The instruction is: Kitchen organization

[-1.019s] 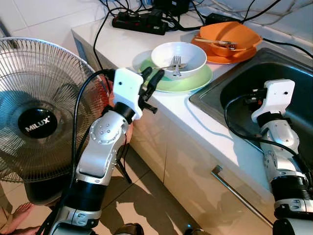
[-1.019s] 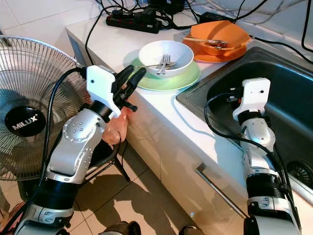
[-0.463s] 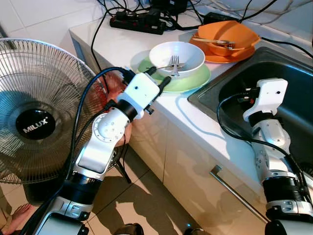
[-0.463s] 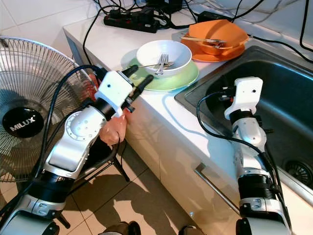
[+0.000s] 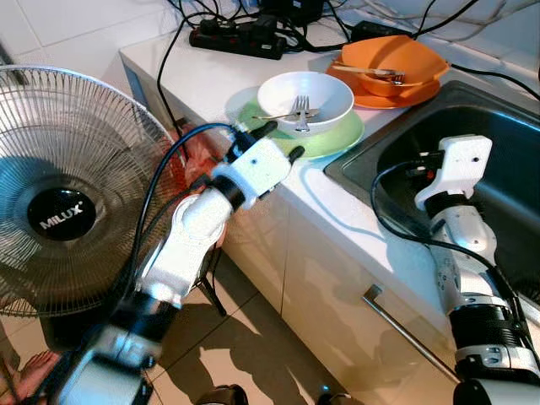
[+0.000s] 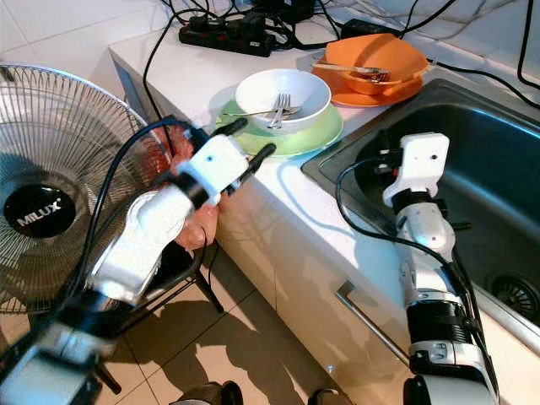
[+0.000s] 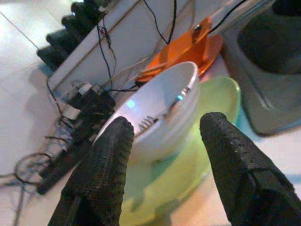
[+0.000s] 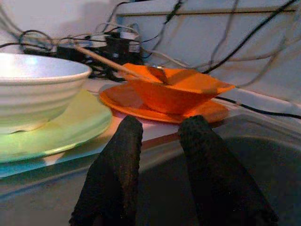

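The left end effector point(image 5: 272, 143) is hovering with fingers spread wide and empty at the counter point(image 5: 211, 72) edge, at seven o'clock of the green plate point(image 5: 337, 139), lined up as if to take the white bowl point(image 5: 305, 99) holding a fork point(image 5: 302, 108). At two o'clock, an orange bowl point(image 5: 396, 63) is sitting on its plate. The left wrist view is framing the bowl between both fingers point(image 7: 108, 165). The right end effector point(image 8: 157, 169), slightly parted and holding nothing, is waiting over the sink point(image 5: 472, 118).

A home kitchen: a white desk point(image 5: 211, 80) with a steel sink point(image 5: 472, 126) set in, used bowls on plates point(image 5: 308, 135), cabinet doors with a bar handle point(image 5: 405, 333) below, tiled floor point(image 5: 253, 354), a standing fan point(image 5: 63, 186).
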Available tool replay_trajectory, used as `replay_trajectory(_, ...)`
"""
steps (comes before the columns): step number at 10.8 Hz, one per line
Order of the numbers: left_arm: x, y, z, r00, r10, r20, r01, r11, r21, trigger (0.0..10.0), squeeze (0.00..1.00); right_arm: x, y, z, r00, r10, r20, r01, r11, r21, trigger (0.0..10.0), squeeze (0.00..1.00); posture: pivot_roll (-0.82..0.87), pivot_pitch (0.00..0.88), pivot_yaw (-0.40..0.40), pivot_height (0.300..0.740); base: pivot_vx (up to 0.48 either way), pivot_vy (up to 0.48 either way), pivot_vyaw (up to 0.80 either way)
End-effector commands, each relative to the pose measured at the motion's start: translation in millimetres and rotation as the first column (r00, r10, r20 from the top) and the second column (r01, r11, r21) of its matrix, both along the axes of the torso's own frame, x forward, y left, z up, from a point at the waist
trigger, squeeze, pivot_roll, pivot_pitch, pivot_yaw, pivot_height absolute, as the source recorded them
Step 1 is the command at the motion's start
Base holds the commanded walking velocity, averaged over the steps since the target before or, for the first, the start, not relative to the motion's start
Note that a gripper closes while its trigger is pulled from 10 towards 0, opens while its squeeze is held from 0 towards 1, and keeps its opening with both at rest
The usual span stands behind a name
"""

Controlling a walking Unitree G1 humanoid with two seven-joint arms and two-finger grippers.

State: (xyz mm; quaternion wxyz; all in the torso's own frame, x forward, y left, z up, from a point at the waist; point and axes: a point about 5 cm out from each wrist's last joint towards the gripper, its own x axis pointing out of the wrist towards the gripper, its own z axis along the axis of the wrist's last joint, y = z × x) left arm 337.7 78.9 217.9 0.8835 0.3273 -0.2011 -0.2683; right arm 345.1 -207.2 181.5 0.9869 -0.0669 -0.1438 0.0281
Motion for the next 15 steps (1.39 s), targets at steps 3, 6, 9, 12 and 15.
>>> replay_trajectory(3,4.6,-7.0,1,0.999,-0.012,0.043,0.011,1.0,0.012,10.0,0.0,-0.8,2.2,-6,1.0,0.009,-0.025,-0.009,1.0,0.004,10.0,0.0,0.0,0.1,0.069,0.74,0.0,0.0,0.0)
replay_trajectory(6,10.6,-12.8,-6,0.999,-0.021,0.038,0.021,1.0,0.008,10.0,0.0,-0.3,12.0,-8,0.999,0.027,-0.022,-0.026,1.0,0.018,10.0,0.0,-0.02,0.086,0.072,0.74,0.0,0.0,0.0)
replay_trajectory(9,14.8,-12.6,-10,0.999,-0.019,0.043,0.019,1.0,0.007,10.0,0.0,1.0,16.7,-7,0.999,0.037,-0.021,-0.037,0.999,0.016,10.0,0.0,-0.02,0.084,0.07,0.74,0.0,0.0,0.0)
replay_trajectory(12,20.6,-12.8,-7,0.997,-0.007,0.071,0.006,1.0,0.02,10.0,0.0,1.5,18.1,-6,0.999,0.042,-0.019,-0.041,0.999,0.017,10.0,0.0,-0.02,0.087,0.065,0.74,0.0,0.0,0.0)
replay_trajectory(15,28.4,-15.0,-7,0.997,0.008,0.08,-0.013,0.998,0.061,10.0,0.0,1.5,19.0,-5,0.999,0.041,-0.019,-0.041,0.999,0.018,10.0,0.0,-0.02,0.104,0.065,0.74,0.0,0.0,0.0)
